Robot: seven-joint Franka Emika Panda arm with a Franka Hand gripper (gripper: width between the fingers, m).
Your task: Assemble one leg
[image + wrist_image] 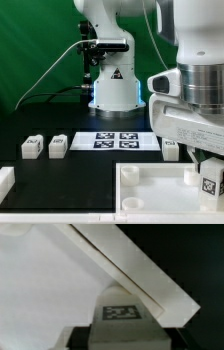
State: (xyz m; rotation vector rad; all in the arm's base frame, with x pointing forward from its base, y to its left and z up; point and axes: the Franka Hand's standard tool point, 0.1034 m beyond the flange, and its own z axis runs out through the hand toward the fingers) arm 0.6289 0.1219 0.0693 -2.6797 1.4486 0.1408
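Clearly jaws pinching the leg (pixel 121 314) over the tray piece (pixel 150 190). Risk: misaligned with corner socket, it jams or tips.

Matt white plastic legs (pixel 31 147) rest on a dull black table (pixel 60 175).

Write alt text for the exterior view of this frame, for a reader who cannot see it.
The gripper holds a white tagged leg just over the large white tray-like piece at the exterior view's right. Three more legs sit on the black table, flanking the marker board.
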